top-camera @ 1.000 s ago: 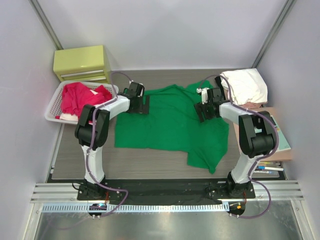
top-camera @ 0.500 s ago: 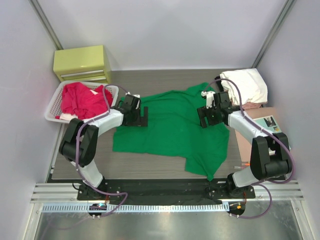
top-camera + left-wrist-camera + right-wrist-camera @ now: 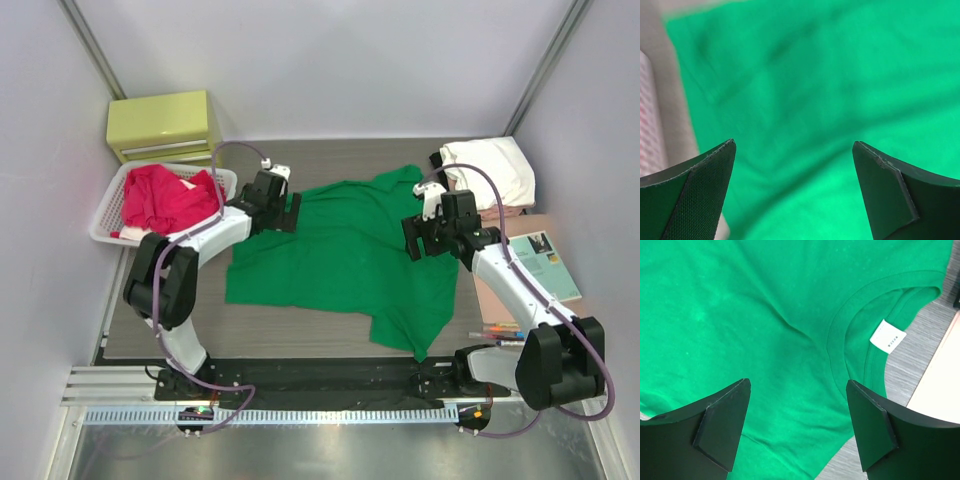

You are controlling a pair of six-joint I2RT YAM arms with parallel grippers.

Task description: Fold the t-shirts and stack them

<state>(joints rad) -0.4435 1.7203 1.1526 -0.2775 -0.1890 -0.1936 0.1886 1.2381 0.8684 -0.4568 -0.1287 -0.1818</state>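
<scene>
Honestly nothing here is actually readable. The only thing with print is the little white neck label (image 3: 888, 336) sewn inside the collar of the green t-shirt (image 3: 740, 315), seen from the right wrist view: there's a short line of tiny dark characters on it, but way too small to make out. The book (image 3: 540, 262) on the right side of the table has a teal cover with a dark picture patch, and any lettering on it is too small to tell.

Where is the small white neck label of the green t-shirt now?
In the right wrist view, the neck label lies inside the collar of the green t-shirt, upper right, just beyond the open right gripper.
</scene>
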